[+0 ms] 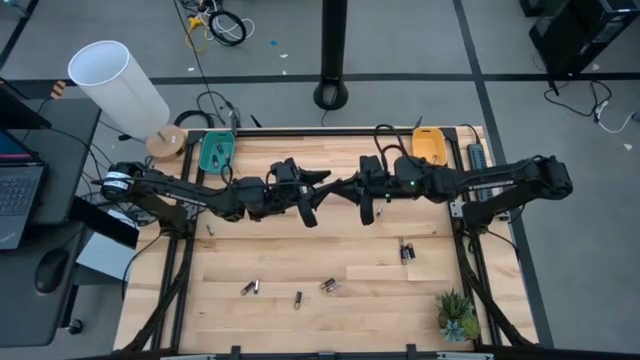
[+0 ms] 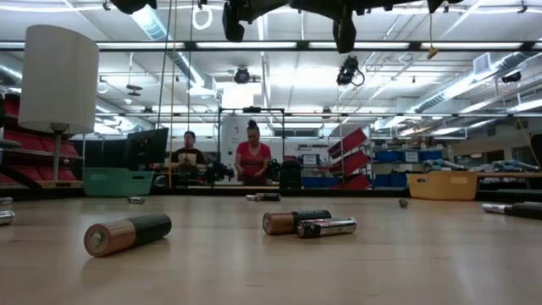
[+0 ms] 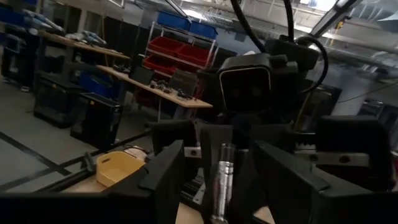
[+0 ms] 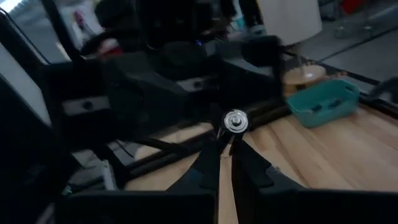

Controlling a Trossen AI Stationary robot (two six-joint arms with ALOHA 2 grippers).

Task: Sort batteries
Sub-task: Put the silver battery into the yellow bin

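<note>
Both grippers meet mid-air above wooden slat table point(image 1: 350, 270). Right gripper point(image 4: 225, 144) pinched tight on silvery cylindrical battery point(image 4: 235, 121), round end cap facing its camera. Left gripper point(image 3: 219, 168) partly open, dark blocky fingers either side of same battery, not touching. Loose batteries point(image 1: 328, 286) below on table.

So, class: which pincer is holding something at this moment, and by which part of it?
The right pincer grips a battery by one end. The left pincer is open around that battery, holding nothing.
</note>
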